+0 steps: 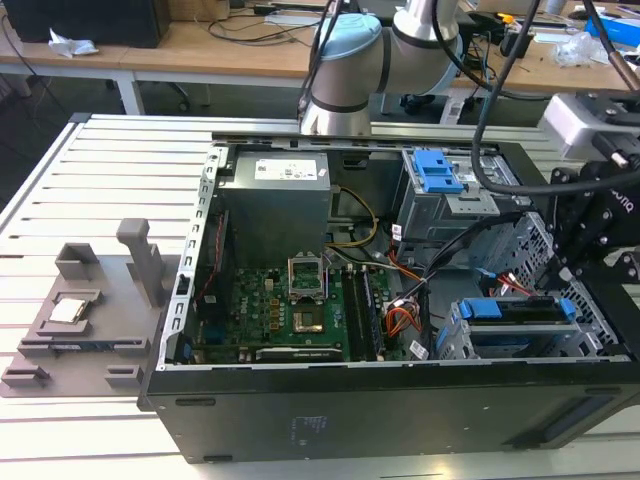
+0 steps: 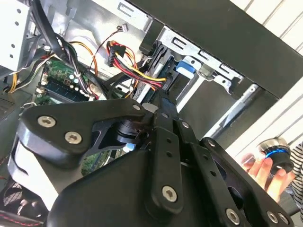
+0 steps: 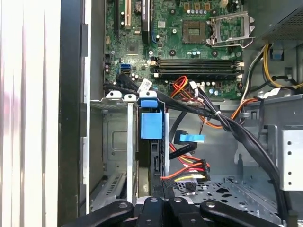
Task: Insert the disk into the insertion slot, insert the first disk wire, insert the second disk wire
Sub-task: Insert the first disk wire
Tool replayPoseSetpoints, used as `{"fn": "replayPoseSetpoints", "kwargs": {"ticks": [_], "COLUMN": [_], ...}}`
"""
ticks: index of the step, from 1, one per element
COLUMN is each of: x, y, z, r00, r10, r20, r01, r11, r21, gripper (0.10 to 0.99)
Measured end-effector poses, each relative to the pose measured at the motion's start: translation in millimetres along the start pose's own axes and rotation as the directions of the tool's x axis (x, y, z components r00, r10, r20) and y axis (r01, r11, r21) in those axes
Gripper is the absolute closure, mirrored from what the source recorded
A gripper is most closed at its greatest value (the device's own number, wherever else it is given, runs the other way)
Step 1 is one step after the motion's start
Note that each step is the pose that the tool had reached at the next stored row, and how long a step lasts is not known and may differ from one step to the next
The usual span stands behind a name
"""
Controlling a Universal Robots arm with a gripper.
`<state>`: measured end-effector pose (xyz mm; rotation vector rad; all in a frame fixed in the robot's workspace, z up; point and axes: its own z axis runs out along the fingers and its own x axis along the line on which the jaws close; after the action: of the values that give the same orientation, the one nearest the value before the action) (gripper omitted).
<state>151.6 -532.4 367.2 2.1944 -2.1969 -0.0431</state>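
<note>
Lying open on a white slatted table [image 1: 60,180], the black computer case [image 1: 350,420] takes up most of the exterior view, with the robot arm [image 1: 345,60] rising behind it. Inside sit the grey power supply [image 1: 275,215], whose white label [image 1: 287,170] carries print too small to read, and the green motherboard [image 1: 290,300]. At the exterior view's right, the silver perforated insertion slot [image 1: 452,345] holds the disk [image 1: 515,310]. Its long axis runs across from the exterior view's left to right, its narrow edge faces the case's open side, and blue carrier shows at both ends. In the first wrist view the disk [image 3: 151,125] points from the gripper [image 3: 164,204] toward the motherboard. The jaws are drawn close together at the disk's near end; whether they touch it cannot be told. A red, yellow and black wire bundle [image 3: 189,172] and a blue connector [image 3: 191,138] lie just beside the disk.
</note>
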Motion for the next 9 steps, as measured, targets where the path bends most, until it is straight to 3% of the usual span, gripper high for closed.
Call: {"fn": "replayPoseSetpoints", "kwargs": {"ticks": [4, 9], "x": [-1.2, -1.3], "y": [0.5, 0.6], "z": [-12.5, -12.7], "r00": [1.0, 1.0], "r10": [0.0, 0.0], "r20": [0.0, 0.0], "r01": [0.0, 0.0], "r11": [1.0, 1.0], "r21": [0.0, 0.0], "gripper": [0.98, 0.98]}}
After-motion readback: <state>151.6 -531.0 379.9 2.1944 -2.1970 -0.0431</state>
